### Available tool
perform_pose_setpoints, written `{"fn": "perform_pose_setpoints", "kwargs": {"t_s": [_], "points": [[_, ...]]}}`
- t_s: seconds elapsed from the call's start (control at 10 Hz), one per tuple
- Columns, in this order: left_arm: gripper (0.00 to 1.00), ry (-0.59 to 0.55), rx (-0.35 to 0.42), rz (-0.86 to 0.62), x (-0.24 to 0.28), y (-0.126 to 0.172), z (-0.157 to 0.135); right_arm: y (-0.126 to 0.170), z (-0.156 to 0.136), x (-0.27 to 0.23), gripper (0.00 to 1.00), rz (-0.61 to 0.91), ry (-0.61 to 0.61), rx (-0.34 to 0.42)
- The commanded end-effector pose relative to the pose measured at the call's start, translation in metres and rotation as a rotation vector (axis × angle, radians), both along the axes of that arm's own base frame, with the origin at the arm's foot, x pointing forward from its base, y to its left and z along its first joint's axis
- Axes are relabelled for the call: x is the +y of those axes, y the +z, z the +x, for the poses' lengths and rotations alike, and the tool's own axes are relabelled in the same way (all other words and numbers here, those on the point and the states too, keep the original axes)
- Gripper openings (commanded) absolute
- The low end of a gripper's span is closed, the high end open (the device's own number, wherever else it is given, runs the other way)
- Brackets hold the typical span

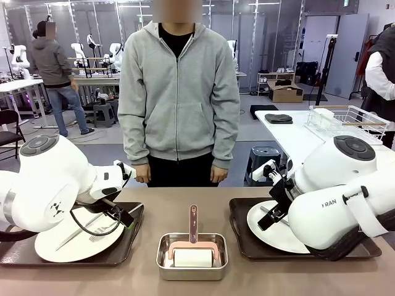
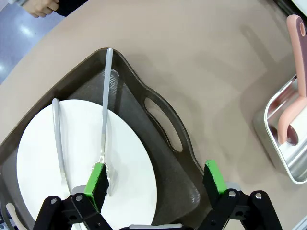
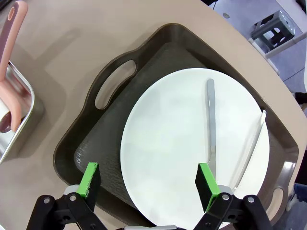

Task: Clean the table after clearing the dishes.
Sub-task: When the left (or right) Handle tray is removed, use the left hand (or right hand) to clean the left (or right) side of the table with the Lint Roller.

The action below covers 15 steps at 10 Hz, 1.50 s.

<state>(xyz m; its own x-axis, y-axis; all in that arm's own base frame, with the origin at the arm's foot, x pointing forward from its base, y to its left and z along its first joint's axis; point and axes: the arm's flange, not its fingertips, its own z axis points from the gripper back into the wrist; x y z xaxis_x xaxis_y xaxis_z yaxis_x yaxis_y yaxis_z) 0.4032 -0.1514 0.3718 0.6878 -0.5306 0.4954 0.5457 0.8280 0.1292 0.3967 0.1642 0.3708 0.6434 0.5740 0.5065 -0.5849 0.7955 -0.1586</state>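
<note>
Where the plain tan-brown tabletop (image 1: 179, 213) carries two dark brown handled trays, the left tray (image 1: 123, 250) holds one round white plate (image 1: 62, 246) and the right tray (image 1: 242, 243) another plate (image 1: 271, 234), each with a metal knife (image 2: 58, 139) and fork (image 2: 104, 120); the small steel pan (image 1: 162, 262) between them holds a pink-handled white roller (image 1: 192, 256). Both white arms bend low over the trays, left tool (image 2: 154, 173) and right tool (image 3: 147, 176) spread wide, pinching nothing.

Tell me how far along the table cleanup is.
Done: nothing; both plates sit on their trays on the table. In hand: the open left tool and right tool hover above the trays, gripping nothing. Left: clear both trays, then clean with the roller in the steel pan.
</note>
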Motion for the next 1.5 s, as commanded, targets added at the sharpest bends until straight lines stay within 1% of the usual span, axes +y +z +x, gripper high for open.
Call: {"fn": "perform_pose_setpoints", "kwargs": {"t_s": [0.0, 0.1, 0.2, 0.3, 0.4, 0.5, 0.6, 0.8, 0.9, 1.0, 1.1, 1.2, 1.3, 1.4], "points": [[1.0, 0.001, 0.0, 0.0, 0.0, 0.0, 0.0, 0.0, 0.0, 0.0, 1.0, 0.001, 0.0, 0.0], [1.0, 0.0, 0.0, 0.0, 0.0, 0.0, 0.0, 0.0, 0.0, 0.0, 1.0, 0.0, 0.0, 0.0], [1.0, 0.004, 0.026, -0.041, 0.006, 0.021, 0.009, 0.02, 0.008, -0.008, 1.0, 0.038, 0.0, 0.028], [1.0, -0.017, 0.057, -0.046, 0.016, 0.042, 0.017, 0.042, 0.017, -0.02, 1.0, 0.102, -0.008, 0.125], [1.0, -0.042, 0.108, -0.099, 0.025, 0.061, 0.024, 0.062, 0.024, -0.031, 1.0, 0.186, 0.029, 0.228], [1.0, -0.083, 0.176, -0.184, 0.038, 0.078, 0.031, 0.076, 0.032, -0.041, 1.0, 0.225, 0.026, 0.268], [1.0, -0.13, 0.23, -0.272, 0.052, 0.09, 0.039, 0.086, 0.041, -0.051, 1.0, 0.3, 0.056, 0.345], [1.0, -0.262, 0.348, -0.561, 0.099, 0.113, 0.047, 0.107, 0.059, -0.089, 1.0, 0.595, 0.082, 0.517], [1.0, -0.31, 0.37, -0.702, 0.126, 0.116, 0.05, 0.112, 0.063, -0.111, 1.0, 0.716, 0.103, 0.585], [1.0, -0.326, 0.363, -0.81, 0.154, 0.115, 0.052, 0.117, 0.065, -0.132, 1.0, 0.818, 0.105, 0.604], [1.0, -0.325, 0.337, -0.943, 0.188, 0.111, 0.049, 0.12, 0.065, -0.158, 1.0, 0.933, 0.081, 0.599], [1.0, -0.296, 0.319, -1.044, 0.22, 0.106, 0.045, 0.121, 0.063, -0.183, 1.0, 1.035, 0.028, 0.588], [1.0, -0.266, 0.292, -1.099, 0.253, 0.102, 0.038, 0.119, 0.063, -0.214, 1.0, 1.114, -0.059, 0.591], [1.0, -0.197, 0.276, -1.169, 0.289, 0.096, 0.03, 0.114, 0.058, -0.247, 1.0, 1.167, -0.136, 0.592]]}}
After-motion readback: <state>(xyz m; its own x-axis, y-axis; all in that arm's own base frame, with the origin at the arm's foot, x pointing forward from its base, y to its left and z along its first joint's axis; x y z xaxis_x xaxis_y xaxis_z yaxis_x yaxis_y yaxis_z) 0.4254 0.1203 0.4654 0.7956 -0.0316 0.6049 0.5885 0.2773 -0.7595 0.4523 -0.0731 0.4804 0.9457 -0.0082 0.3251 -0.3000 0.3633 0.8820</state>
